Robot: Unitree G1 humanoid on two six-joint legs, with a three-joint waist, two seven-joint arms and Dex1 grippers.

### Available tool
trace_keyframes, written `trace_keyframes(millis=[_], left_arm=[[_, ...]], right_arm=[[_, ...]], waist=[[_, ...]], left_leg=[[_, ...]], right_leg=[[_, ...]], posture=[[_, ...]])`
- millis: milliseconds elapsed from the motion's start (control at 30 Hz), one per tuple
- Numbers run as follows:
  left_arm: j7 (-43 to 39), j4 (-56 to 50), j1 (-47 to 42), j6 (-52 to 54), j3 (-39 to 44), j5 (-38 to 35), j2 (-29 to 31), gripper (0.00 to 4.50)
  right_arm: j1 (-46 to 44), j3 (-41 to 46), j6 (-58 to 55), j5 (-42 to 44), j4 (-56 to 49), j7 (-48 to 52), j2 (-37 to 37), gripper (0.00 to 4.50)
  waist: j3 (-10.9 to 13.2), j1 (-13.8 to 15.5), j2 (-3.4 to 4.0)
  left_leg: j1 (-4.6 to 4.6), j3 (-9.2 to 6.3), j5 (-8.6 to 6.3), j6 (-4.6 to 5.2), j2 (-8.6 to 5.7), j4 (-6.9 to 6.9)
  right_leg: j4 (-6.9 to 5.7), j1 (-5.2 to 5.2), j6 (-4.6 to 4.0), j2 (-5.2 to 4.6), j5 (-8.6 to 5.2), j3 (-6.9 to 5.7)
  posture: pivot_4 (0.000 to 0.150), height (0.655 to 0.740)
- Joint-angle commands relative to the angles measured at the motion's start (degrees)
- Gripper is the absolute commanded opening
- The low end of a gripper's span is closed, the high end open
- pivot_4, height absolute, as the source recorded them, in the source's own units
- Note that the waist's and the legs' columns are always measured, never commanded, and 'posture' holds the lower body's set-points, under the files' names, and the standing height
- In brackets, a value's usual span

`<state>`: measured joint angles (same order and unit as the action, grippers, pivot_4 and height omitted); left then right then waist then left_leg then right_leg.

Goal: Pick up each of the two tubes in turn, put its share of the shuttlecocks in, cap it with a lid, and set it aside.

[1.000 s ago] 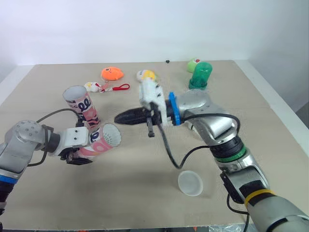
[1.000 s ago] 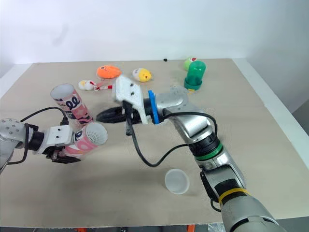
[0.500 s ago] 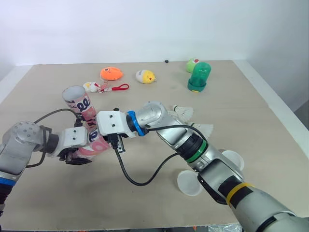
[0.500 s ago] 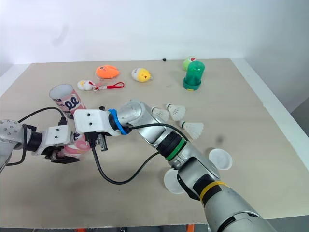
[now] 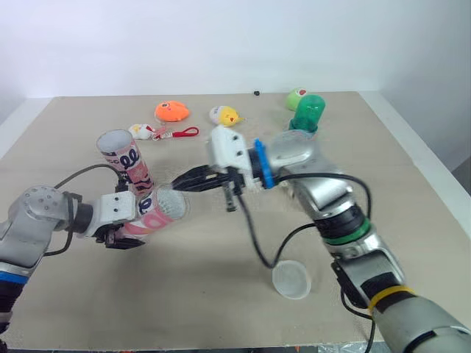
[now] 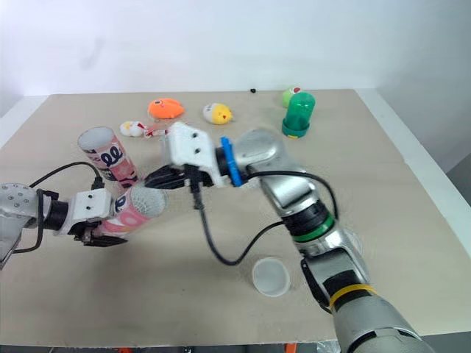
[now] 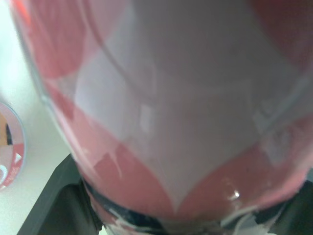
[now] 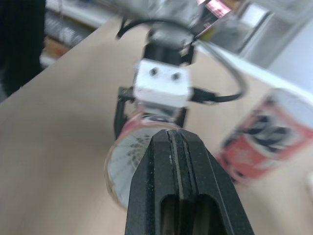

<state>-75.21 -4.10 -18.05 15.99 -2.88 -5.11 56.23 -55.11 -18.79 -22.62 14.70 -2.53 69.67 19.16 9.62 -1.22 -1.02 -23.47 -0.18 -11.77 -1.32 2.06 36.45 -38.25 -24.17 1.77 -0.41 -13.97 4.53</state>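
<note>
Nearest on the table (image 5: 184, 309) lies a translucent lid (image 5: 291, 279), flat and alone, well apart from both grippers. Further in, the left gripper (image 5: 126, 224) is clamped around the closed end of the pink tube (image 5: 156, 212), black fingers (image 7: 58, 196) on either side of its wall. The tube leans at a slant, with its open mouth tilted up and facing the robot's right. Whether it rests on the table or is held just above it is not clear. The right gripper (image 5: 182, 182) reaches across from the right with its two fingers pressed together. Their tips are just at the rim of that mouth, and nothing can be seen between them. In the right wrist view a white feathered shuttlecock (image 8: 128, 155) sits inside the mouth. Just behind the held tube, the second tube (image 5: 124, 158) stands nearly upright with its mouth open. Beyond it lie a small white charm (image 5: 141, 132) with a red strap, an orange toy (image 5: 171, 112) and a yellow toy (image 5: 225, 115). At the far right stand a green domed object (image 5: 306, 114) and a green ball (image 5: 296, 96).
</note>
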Motion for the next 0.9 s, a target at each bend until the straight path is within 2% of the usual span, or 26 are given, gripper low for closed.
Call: trace_keyframes(millis=[33, 200, 300, 333, 367, 400, 500, 533, 567, 600, 767, 900], left_arm=[[2.80, -5.54, -3.04, 2.18, 3.42, -6.80, -4.25, 3.41], [9.89, -9.23, -2.81, 3.46, 4.72, -11.31, -12.66, 3.41], [16.25, -10.37, -0.16, 1.79, 2.14, -13.15, -22.50, 3.41], [18.15, -9.89, 0.56, 0.65, 1.64, -13.38, -25.67, 3.41], [19.76, -8.73, 1.27, -1.38, 0.78, -12.58, -28.37, 3.41], [21.16, -7.27, 2.06, -3.53, -0.15, -11.59, -30.78, 3.41], [25.13, -0.11, 4.26, -11.57, -2.81, -7.78, -36.69, 3.41], [26.00, 2.32, 4.82, -13.86, -3.33, -7.02, -38.21, 3.41], [26.38, 4.32, 5.30, -15.47, -3.76, -6.63, -39.32, 3.41], [26.75, 6.43, 5.69, -17.31, -4.34, -5.98, -40.11, 3.41], [26.69, 13.01, 7.91, -22.80, -7.58, -3.55, -41.79, 3.41], [26.85, 15.41, 8.74, -24.11, -7.79, -3.78, -42.05, 3.41]], right_arm=[[3.51, 8.18, -8.02, 8.20, -8.33, 0.90, 6.25, 0.08], [13.92, 12.03, -16.45, 13.82, -17.83, 4.40, 20.16, 0.08], [21.12, 13.47, -18.39, 15.73, -22.14, 6.00, 27.09, 0.99], [22.87, 13.44, -18.28, 15.72, -23.10, 6.33, 28.87, 1.46], [24.44, 13.25, -17.56, 15.10, -23.66, 6.54, 30.41, 1.66], [25.92, 12.90, -16.50, 14.21, -23.96, 6.91, 31.99, 2.30], [29.68, 12.44, -13.87, 12.34, -23.78, 7.88, 35.59, 2.90], [30.71, 12.23, -12.91, 11.88, -23.59, 7.84, 36.17, 3.42], [31.69, 11.81, -11.94, 11.18, -23.40, 7.77, 36.61, 3.62], [32.73, 11.27, -10.77, 10.32, -23.17, 7.66, 36.82, 4.35], [36.36, 7.61, -3.56, 3.32, -20.60, 4.87, 35.81, 4.43], [36.97, 6.15, -1.46, 1.18, -18.64, 3.30, 34.39, 4.43]], waist=[[0.12, 0.02, -0.20], [0.26, -0.06, -0.43], [0.26, -0.50, -0.38], [0.27, -0.55, -0.40], [0.30, -0.63, -0.45], [0.30, -0.62, -0.45], [0.30, -0.23, -0.46], [0.31, -0.23, -0.48], [0.33, -0.28, -0.50], [0.34, -0.30, -0.52], [0.36, -0.11, -0.58], [0.25, -0.12, -0.40]], left_leg=[[-0.10, -0.05, 0.00, 0.00, 0.02, 0.00], [-0.62, -0.29, -0.08, -0.02, -0.01, 0.13], [-0.62, -0.27, -0.32, 0.33, -0.08, 0.15], [-0.63, -0.28, -0.34, 0.34, -0.08, 0.15], [-0.64, -0.29, -0.35, 0.36, -0.09, 0.14], [-0.65, -0.33, -0.35, 0.36, -0.08, 0.19], [-0.63, -0.39, -0.35, 0.36, -0.12, 0.21], [-0.45, -0.37, -0.34, 0.35, -0.18, 0.26], [-0.44, -0.35, -0.33, 0.34, -0.20, 0.30], [-0.41, -0.31, -0.31, 0.34, -0.20, 0.35], [0.03, -0.29, -0.23, 0.35, -0.21, 0.40], [0.41, -0.15, -0.24, 0.34, -0.28, 0.40]], right_leg=[[0.01, -0.03, 0.00, 0.02, 0.00, -0.05], [0.16, -0.26, 0.27, -0.03, 0.14, -0.25], [0.13, -0.27, 0.08, -0.01, 0.06, -0.16], [0.12, -0.28, 0.05, 0.00, 0.04, -0.17], [0.12, -0.27, 0.05, 0.00, 0.04, -0.17], [0.12, -0.28, 0.04, 0.03, 0.04, -0.18], [0.15, -0.20, 0.17, 0.01, 0.05, -0.23], [0.16, -0.03, 0.42, -0.04, -0.03, -0.21], [0.16, -0.02, 0.44, -0.04, 0.02, -0.18], [0.16, -0.02, 0.48, -0.03, 0.12, -0.13], [0.18, 0.38, 0.31, -0.03, 0.13, -0.10], [0.24, 0.73, 0.28, -0.15, 0.07, -0.01]], posture=[[0.150, 0.7400], [0.150, 0.7400], [0.150, 0.7400], [0.150, 0.7400], [0.150, 0.7400], [0.150, 0.7400], [0.150, 0.7400], [0.150, 0.7400], [0.150, 0.7400], [0.150, 0.7400], [0.150, 0.7400], [0.150, 0.7400]])
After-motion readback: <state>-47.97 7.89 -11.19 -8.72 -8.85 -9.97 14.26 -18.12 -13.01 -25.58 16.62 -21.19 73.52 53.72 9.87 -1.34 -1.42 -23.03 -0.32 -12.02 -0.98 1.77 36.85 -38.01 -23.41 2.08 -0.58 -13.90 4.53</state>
